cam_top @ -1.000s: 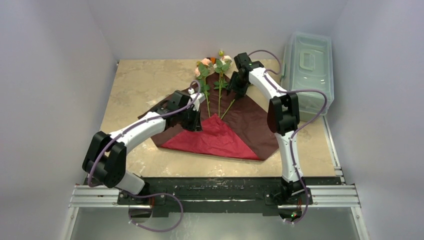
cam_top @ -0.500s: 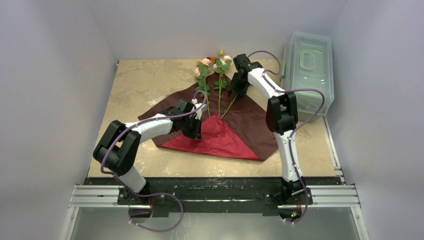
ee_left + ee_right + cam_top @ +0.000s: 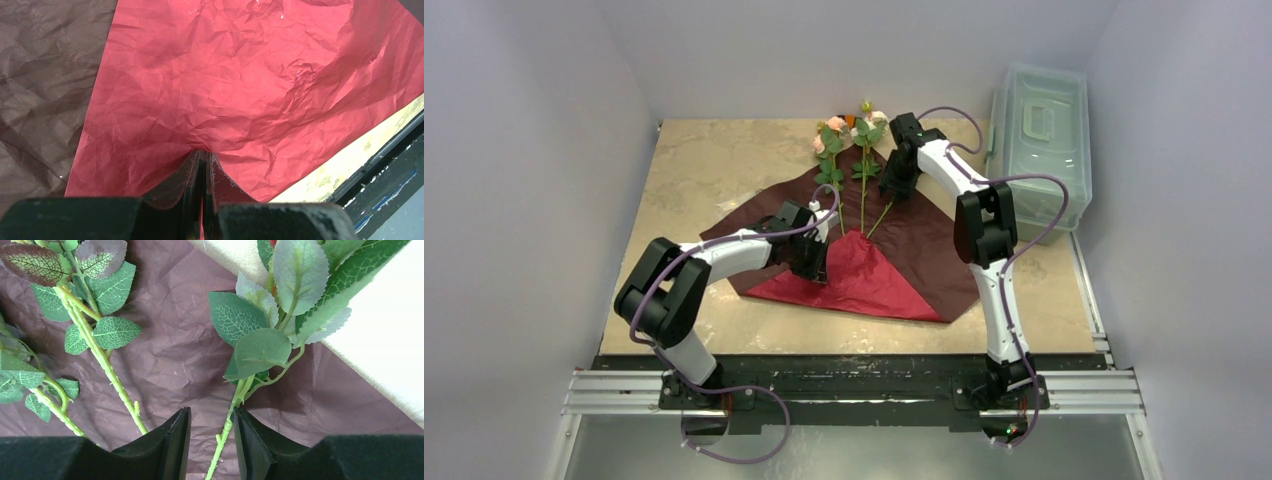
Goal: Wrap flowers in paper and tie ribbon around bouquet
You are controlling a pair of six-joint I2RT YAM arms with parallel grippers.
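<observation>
So the paper [image 3: 924, 250] is lying flat on the table [image 3: 704, 170], turned like a diamond, maroon side up, with the near corner folded over so a red triangle shows. The flowers [image 3: 849, 150] are three sprigs lying on the far half of it. Their blooms poke past the far corner onto the table, and the stems fan in toward the tip of the red flap. Left gripper [image 3: 202, 156] is down at the left edge of that flap with its fingers pressed tight together. The red paper puckers right at the tips, so it looks like it's got the sheet pinched. Right gripper [image 3: 211, 412] is over at the rightmost sprig, fingers partway apart with the stem [image 3: 225, 432] running down between them, closer to one finger than the other. It doesn't look clamped. The other two stems lie on the maroon just beside its fingers. Off to the right there's a clear lidded box [image 3: 1039, 130] along the table edge.
</observation>
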